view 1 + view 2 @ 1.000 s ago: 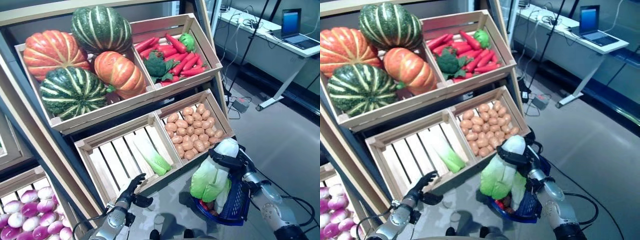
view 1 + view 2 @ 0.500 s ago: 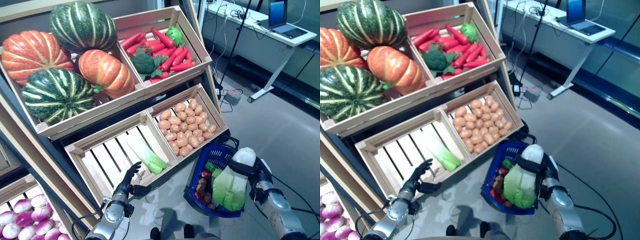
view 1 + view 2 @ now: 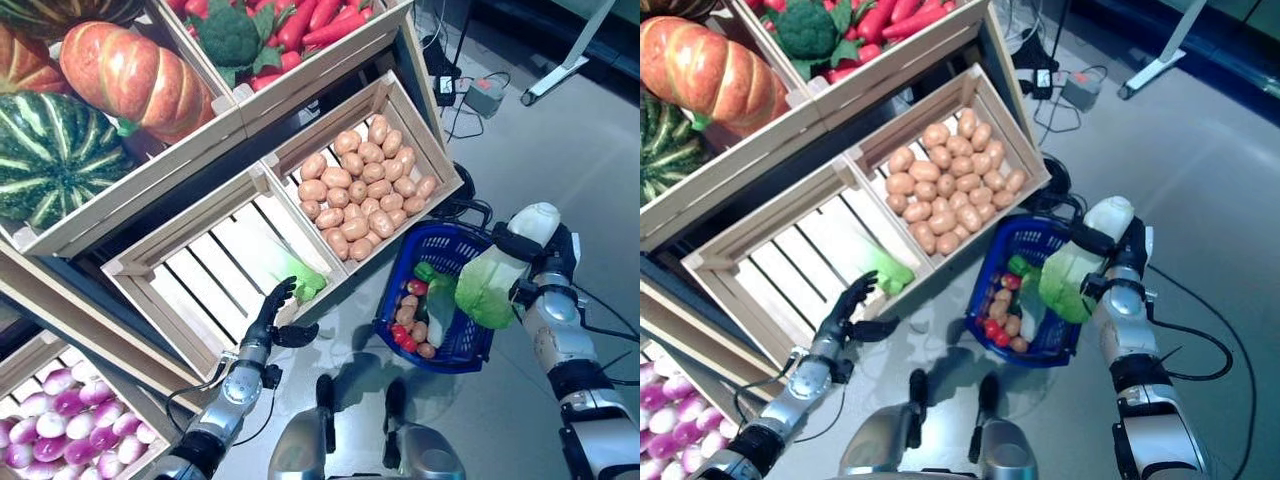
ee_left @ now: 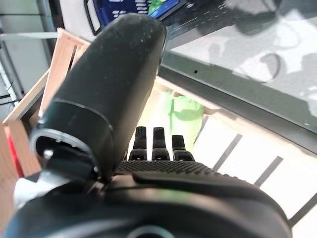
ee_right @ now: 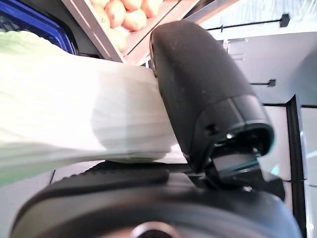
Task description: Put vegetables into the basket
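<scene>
My right hand (image 3: 556, 262) is shut on a cabbage (image 3: 488, 288) with a white stem and green leaves. It holds the cabbage above the right rim of the blue basket (image 3: 455, 232), leaves down; the right wrist view shows my thumb (image 5: 198, 84) pressed on the cabbage (image 5: 74, 124). The basket stands on the floor and holds small red, brown and green vegetables (image 3: 408, 318) and a pale leafy one. My left hand (image 3: 270, 320) is open at the front edge of the lower left crate, right beside a second cabbage (image 3: 300, 278) that lies inside.
The wooden stand (image 3: 250, 180) with its crates rises just behind and left of the basket. A power strip (image 3: 485, 95) with cables and a desk leg (image 3: 560, 70) are on the grey floor at the back right.
The camera has tilted down. My right hand has carried the cabbage from the basket's left side across to above its right rim. My left hand has stayed by the crate.
</scene>
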You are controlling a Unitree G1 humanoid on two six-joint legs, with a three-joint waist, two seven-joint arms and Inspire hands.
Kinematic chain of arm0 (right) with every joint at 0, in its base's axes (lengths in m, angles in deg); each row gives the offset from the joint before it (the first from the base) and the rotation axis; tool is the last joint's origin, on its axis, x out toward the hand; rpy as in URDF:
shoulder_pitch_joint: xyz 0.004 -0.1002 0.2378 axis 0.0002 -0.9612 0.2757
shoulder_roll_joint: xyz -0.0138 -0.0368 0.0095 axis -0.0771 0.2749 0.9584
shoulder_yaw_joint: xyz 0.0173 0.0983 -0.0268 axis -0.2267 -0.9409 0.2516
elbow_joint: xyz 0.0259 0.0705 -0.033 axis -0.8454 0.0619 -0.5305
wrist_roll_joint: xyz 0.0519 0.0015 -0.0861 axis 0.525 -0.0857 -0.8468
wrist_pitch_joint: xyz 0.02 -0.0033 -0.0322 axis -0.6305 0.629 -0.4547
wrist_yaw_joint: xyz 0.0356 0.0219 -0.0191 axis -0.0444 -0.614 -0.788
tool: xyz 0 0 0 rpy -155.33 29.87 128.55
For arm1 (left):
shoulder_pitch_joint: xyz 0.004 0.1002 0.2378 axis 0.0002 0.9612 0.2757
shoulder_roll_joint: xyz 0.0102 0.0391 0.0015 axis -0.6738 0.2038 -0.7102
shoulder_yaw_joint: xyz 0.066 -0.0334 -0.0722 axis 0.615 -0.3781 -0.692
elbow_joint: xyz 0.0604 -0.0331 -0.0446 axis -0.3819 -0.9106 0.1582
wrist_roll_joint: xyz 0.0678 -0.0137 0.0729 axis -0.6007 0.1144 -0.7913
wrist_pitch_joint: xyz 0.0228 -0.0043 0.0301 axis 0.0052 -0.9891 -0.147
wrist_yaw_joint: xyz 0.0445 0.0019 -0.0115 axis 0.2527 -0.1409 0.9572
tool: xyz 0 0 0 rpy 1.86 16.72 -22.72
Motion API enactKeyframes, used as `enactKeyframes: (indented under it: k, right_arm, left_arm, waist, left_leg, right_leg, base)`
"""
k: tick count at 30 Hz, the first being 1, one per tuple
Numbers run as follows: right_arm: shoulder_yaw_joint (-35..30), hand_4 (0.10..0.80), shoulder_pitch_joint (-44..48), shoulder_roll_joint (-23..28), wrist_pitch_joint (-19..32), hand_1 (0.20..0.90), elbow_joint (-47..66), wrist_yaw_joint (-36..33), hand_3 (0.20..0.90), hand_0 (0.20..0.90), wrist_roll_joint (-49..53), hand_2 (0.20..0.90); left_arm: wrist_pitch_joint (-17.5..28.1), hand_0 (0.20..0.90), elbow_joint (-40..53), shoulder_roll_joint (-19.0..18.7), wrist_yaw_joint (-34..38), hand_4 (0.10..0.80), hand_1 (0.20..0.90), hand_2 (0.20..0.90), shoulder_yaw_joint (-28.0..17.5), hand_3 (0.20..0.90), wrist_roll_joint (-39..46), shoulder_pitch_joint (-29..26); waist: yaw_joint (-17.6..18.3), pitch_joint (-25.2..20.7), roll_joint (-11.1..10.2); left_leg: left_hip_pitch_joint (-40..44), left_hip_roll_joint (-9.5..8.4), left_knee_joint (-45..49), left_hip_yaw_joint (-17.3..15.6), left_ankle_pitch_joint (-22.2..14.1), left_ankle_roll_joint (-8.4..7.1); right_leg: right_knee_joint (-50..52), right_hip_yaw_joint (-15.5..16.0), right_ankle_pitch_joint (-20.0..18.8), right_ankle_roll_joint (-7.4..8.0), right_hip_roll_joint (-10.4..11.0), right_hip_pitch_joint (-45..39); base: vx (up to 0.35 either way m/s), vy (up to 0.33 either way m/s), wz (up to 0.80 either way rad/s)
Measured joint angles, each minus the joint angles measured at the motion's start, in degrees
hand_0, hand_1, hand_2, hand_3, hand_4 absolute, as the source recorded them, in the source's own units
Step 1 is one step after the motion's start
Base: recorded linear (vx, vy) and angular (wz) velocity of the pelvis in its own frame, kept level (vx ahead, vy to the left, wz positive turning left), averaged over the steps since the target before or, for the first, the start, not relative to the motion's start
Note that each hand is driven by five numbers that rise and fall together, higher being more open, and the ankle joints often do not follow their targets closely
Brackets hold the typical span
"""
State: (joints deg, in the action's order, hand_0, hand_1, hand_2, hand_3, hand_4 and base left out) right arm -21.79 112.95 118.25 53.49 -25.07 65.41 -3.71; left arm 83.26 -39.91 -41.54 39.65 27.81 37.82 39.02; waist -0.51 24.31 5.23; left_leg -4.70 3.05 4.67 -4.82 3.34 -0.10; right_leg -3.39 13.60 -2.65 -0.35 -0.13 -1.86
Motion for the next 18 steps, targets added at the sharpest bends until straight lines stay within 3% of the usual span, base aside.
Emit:
enactKeyframes:
  k: [6,9,12,18]
  right_arm:
    - [0.69,0.400,3.38,0.95,-0.01,0.300,-10.37,-0.72,0.300,0.300,0.00,0.300]
    - [1.91,0.400,8.34,4.96,-0.87,0.300,-13.32,-0.46,0.300,0.300,-0.01,0.300]
    - [2.48,0.400,12.90,6.53,-1.54,0.300,-16.73,-0.45,0.300,0.300,0.01,0.300]
    - [5.45,0.400,14.25,6.52,-3.13,0.300,-19.25,2.03,0.300,0.300,0.20,0.300]
  left_arm:
    - [1.31,0.900,0.19,-1.21,0.85,0.800,0.900,0.900,3.83,0.900,1.67,-3.79]
    - [2.66,0.900,2.21,-2.55,3.15,0.800,0.900,0.900,5.02,0.900,1.45,-5.83]
    - [3.97,0.900,4.59,-4.84,7.30,0.800,0.900,0.900,5.19,0.900,0.15,-8.97]
    - [4.05,0.900,9.24,-8.93,10.70,0.800,0.900,0.900,5.08,0.900,-2.71,-14.62]
  waist:
    - [-1.14,0.72,0.24]
    - [-1.42,2.58,2.34]
    - [-2.55,4.62,2.62]
    - [-4.54,5.66,1.71]
  left_leg:
    - [-2.45,-1.79,-0.26,2.29,0.75,0.39]
    - [-5.92,-3.23,1.24,2.94,1.06,0.87]
    - [-10.42,-4.28,4.46,3.11,0.71,1.30]
    - [-19.30,-4.77,17.47,3.14,-4.09,1.11]
  right_leg:
    - [11.31,1.69,6.08,0.89,2.80,6.95]
    - [18.60,2.04,8.80,1.85,5.12,12.58]
    - [24.97,2.40,11.20,1.38,6.76,18.12]
    - [36.98,3.08,16.49,0.12,9.13,25.27]
  base:
    - [-0.017,0.093,0.21]
    - [-0.066,0.060,0.17]
    - [-0.075,0.016,0.18]
    - [-0.039,0.007,0.18]
